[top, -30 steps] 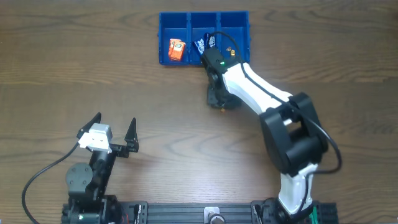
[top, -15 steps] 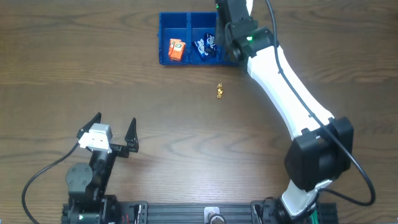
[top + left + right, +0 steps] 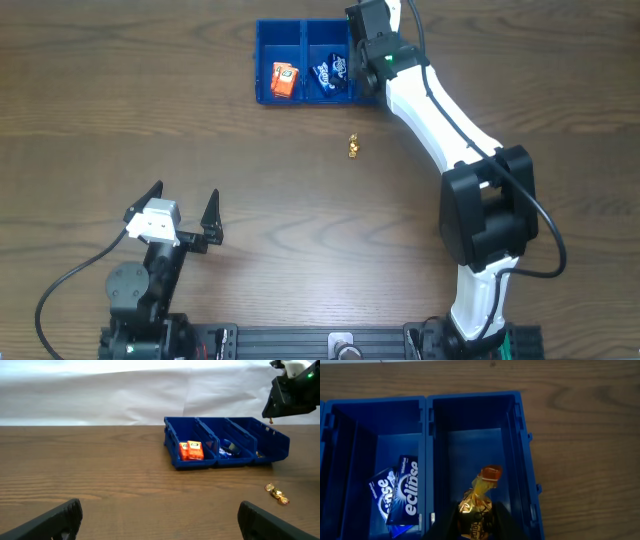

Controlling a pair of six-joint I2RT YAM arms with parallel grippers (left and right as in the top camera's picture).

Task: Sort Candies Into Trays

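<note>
A blue three-compartment tray (image 3: 261, 62) sits at the far middle of the table. Its left bin holds orange candy packs (image 3: 284, 81), its middle bin blue gum packs (image 3: 331, 73). My right gripper (image 3: 366, 47) hangs over the right bin (image 3: 475, 455), shut on a gold-wrapped candy (image 3: 477, 505). A second gold candy (image 3: 353, 148) lies on the table just in front of the tray, and the left wrist view has it too (image 3: 276, 494). My left gripper (image 3: 186, 213) stands open near the front left, nothing between its fingers (image 3: 55, 522).
Bare wooden table surrounds the tray on all sides. From the left wrist view, the tray (image 3: 272, 447) and the raised right gripper (image 3: 292, 392) stand far ahead, with a white backdrop behind them.
My right gripper rose from the table spot in front of the tray and moved over the right bin with a gold candy. One gold candy stayed on the table. The left arm kept still.
</note>
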